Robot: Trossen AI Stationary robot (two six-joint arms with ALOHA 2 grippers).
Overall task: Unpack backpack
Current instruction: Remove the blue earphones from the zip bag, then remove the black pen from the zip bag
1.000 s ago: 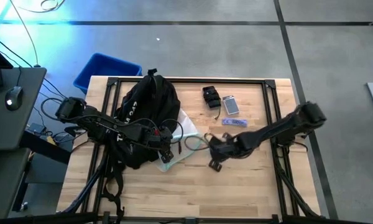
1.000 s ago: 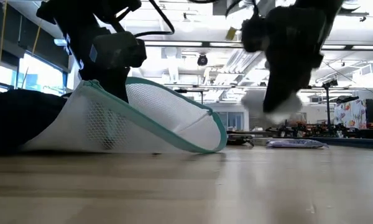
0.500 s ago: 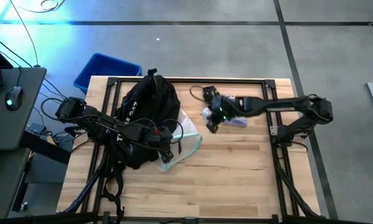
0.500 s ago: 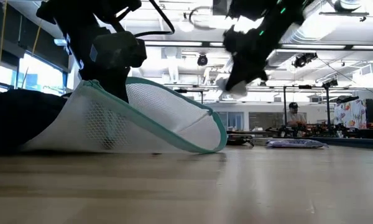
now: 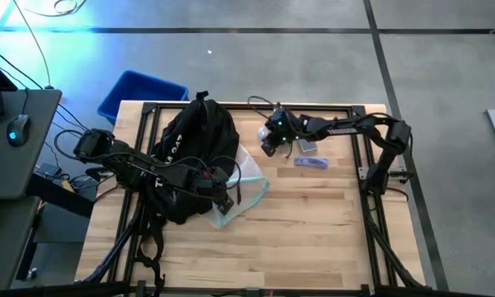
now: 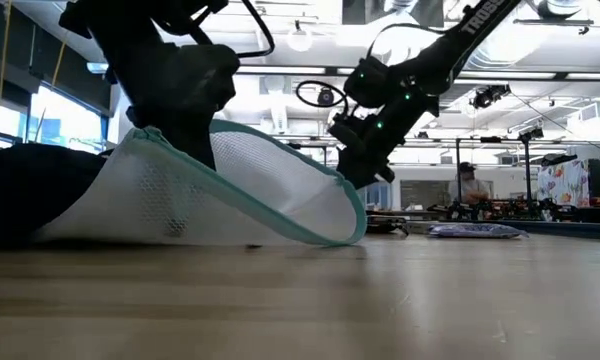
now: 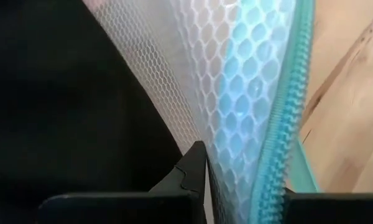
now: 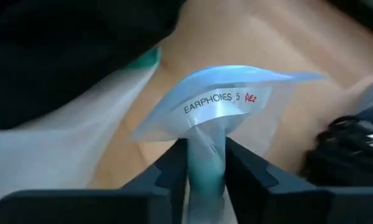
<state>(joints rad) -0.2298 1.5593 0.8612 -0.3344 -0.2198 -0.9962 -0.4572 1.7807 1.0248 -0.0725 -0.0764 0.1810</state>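
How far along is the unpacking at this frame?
Partway. Already out: a dark item and a blue packet lie on the table. In hand: the right gripper holds a plastic bag labelled earphones above the far side, while the left gripper pinches the white mesh pouch beside the backpack. Left: setting the bag down. What remains inside the backpack is hidden.

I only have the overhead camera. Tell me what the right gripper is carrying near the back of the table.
Observer: The right gripper is clamped on the neck of a clear plastic bag labelled EARPHONES.
Operator: Now report the left one.
Observer: The left gripper pinches the white mesh pouch near its teal zipper, beside the backpack.
Operator: Give me the right gripper's height.
Observer: In the table-level view it hangs well above the table.
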